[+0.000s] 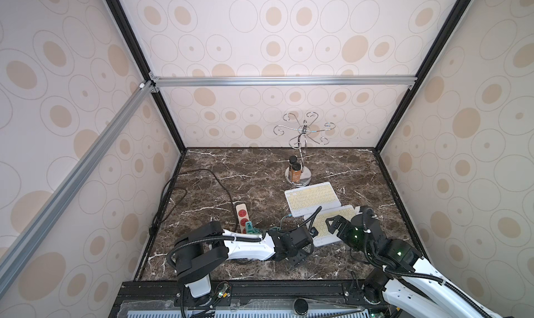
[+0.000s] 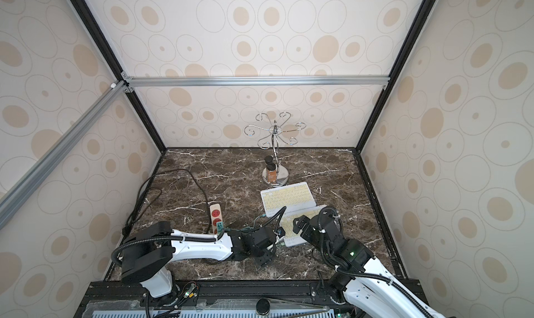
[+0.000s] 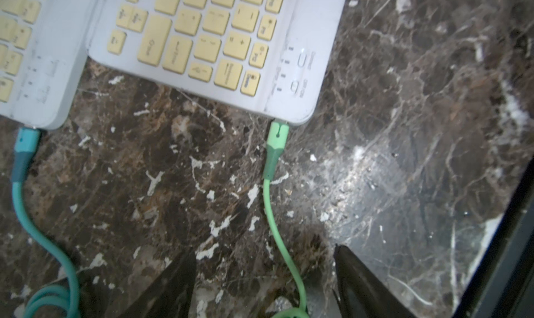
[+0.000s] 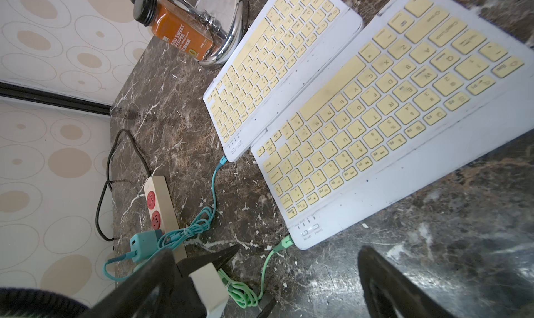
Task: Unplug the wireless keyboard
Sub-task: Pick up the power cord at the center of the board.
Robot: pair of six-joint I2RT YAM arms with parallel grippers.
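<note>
down at the front of the tabletop [image 3: 404, 128], the near keyboard [image 3: 219, 42] has its green plug [image 3: 276, 146] seated in the corner port, so nothing's actually unplugged yet imo. my left fingers [image 3: 173, 287] are spread open either side of the green cable [image 3: 271, 209] without touching it, and the right fingers [image 4: 384, 284] hang wide open above the keyboard.
</note>
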